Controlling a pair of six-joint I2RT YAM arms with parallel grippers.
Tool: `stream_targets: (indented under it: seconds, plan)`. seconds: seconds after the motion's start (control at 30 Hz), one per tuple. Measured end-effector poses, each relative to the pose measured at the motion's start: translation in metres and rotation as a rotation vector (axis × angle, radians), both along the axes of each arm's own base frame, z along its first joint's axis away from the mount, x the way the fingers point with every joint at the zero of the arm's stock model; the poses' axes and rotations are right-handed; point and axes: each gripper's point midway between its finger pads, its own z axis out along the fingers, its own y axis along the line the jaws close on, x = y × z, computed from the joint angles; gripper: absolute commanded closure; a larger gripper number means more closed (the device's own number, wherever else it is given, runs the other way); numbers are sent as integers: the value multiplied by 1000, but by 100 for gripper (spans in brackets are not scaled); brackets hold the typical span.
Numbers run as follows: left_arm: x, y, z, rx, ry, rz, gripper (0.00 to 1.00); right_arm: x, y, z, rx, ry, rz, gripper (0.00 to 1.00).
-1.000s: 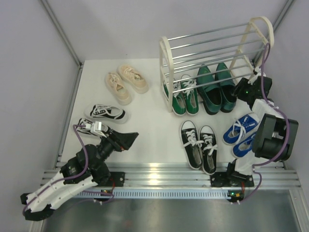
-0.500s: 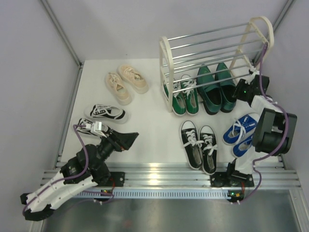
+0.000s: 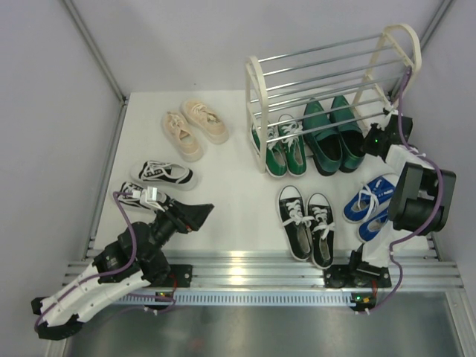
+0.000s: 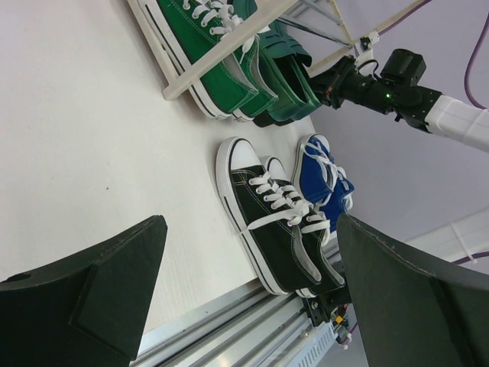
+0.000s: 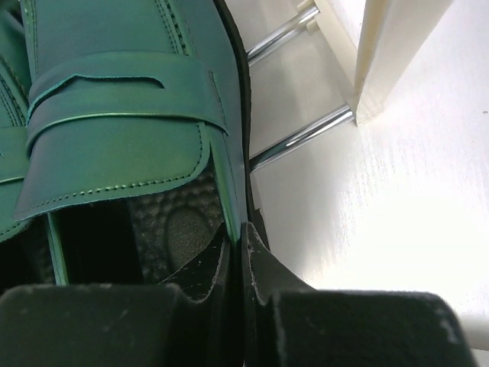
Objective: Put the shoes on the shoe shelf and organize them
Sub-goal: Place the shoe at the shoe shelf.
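Observation:
The shoe shelf (image 3: 256, 82) stands at the back right, with cream arched ends and silver rods. On its lowest tier sit green canvas sneakers (image 3: 282, 149) and glossy dark green loafers (image 3: 332, 134). My right gripper (image 3: 366, 141) is shut on the right loafer's (image 5: 114, 115) side wall near the heel, one finger inside and one outside (image 5: 237, 245). My left gripper (image 3: 195, 216) hovers open and holds nothing (image 4: 252, 298). On the table lie black sneakers (image 3: 306, 223), blue sneakers (image 3: 370, 204), cream sneakers (image 3: 195, 126) and striped sneakers (image 3: 162, 174).
The shelf's cream end frame (image 5: 390, 53) and a lower rod (image 5: 302, 138) lie just right of the gripped loafer. The blue pair lies below my right arm. A metal rail (image 3: 245, 271) runs along the near edge. Walls close in on both sides.
My right gripper has closed onto the loafer's side wall and the arm has shifted slightly left. The left arm has not moved.

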Motion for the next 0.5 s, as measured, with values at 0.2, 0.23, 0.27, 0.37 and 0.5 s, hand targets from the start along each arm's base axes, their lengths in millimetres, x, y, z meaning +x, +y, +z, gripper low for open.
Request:
stream_targets:
  seconds: [0.2, 0.23, 0.27, 0.37, 0.5]
  plan:
    - [0, 0, 0, 1, 0, 0, 2, 2, 2, 2, 44, -4, -37, 100]
    - [0, 0, 0, 1, 0, 0, 2, 2, 2, 3, 49, -5, -42, 100]
    - [0, 0, 0, 1, 0, 0, 2, 2, 2, 3, 51, -6, -44, 100]
    - [0, 0, 0, 2, 0, 0, 2, 3, 2, 5, 52, -10, -48, 100]
    - [0, 0, 0, 3, -1, 0, 2, 9, 1, 15, 47, -35, -46, 100]
